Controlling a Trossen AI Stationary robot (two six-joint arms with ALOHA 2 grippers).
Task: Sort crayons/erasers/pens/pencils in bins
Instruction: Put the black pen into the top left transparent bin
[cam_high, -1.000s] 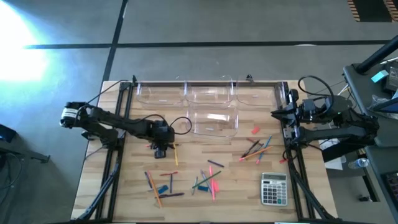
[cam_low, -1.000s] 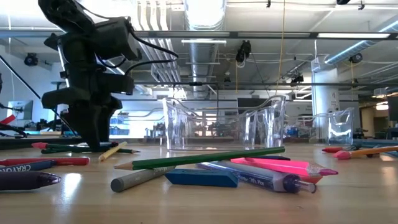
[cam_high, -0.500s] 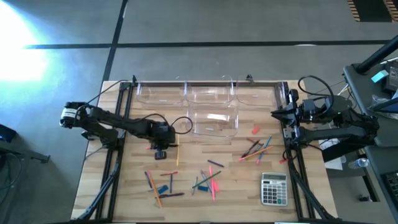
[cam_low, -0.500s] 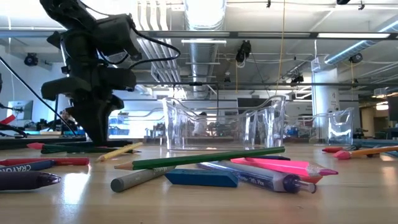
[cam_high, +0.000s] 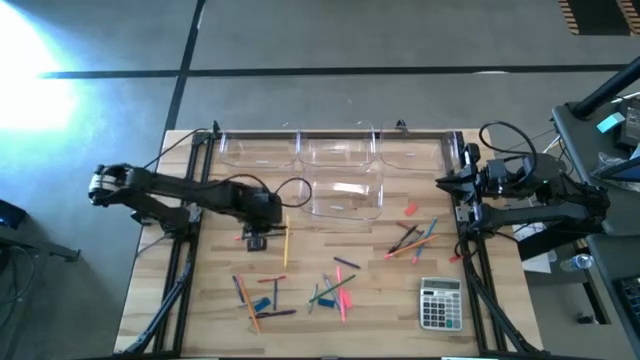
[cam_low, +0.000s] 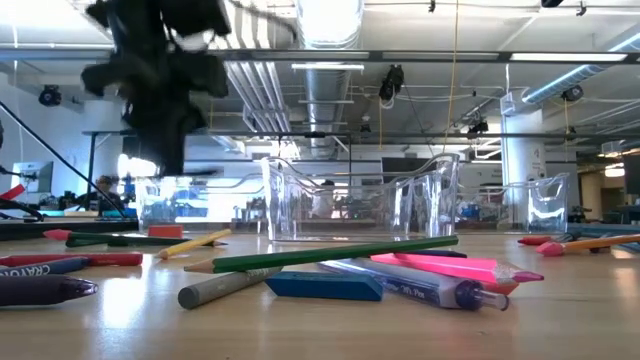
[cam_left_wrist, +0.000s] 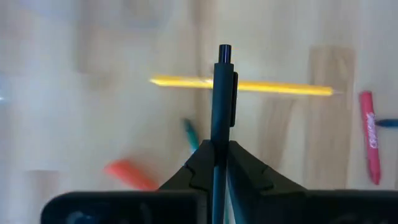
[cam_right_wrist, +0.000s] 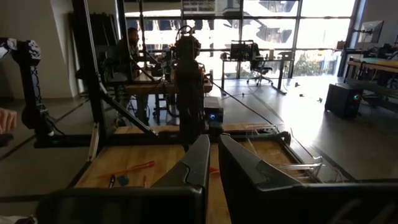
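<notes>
My left gripper (cam_high: 257, 239) hangs above the table's left middle, shut on a black pen (cam_left_wrist: 222, 93). In the low view it is a blur raised off the wood (cam_low: 163, 150). Below it lie a yellow pencil (cam_high: 286, 245) and a small red piece (cam_left_wrist: 127, 174). Four clear bins (cam_high: 335, 150) stand along the far side, one of them (cam_high: 345, 195) nearer the middle. Loose pens, pencils and crayons lie in heaps (cam_high: 335, 288) (cam_high: 255, 298) (cam_high: 415, 238). My right gripper (cam_high: 440, 182) waits shut at the right edge. My left gripper pinches the pen's barrel (cam_left_wrist: 220, 138) between its two fingers, just below the clip. The fingers point down from above and lie across the pen. The pen's clicker end (cam_left_wrist: 224, 50) sticks out from the fingers, and the pen is clear of the table.
A grey calculator (cam_high: 440, 303) sits near the front right. A pink eraser (cam_high: 410, 208) lies right of the nearer bin. A red crayon (cam_left_wrist: 370, 137) lies near the yellow pencil. Metal frame rails run along the table's left and right edges.
My left gripper has shut on the black pen and risen off the table with it. The pen is lifted clear, while the yellow pencil and the red piece stay on the wood.
</notes>
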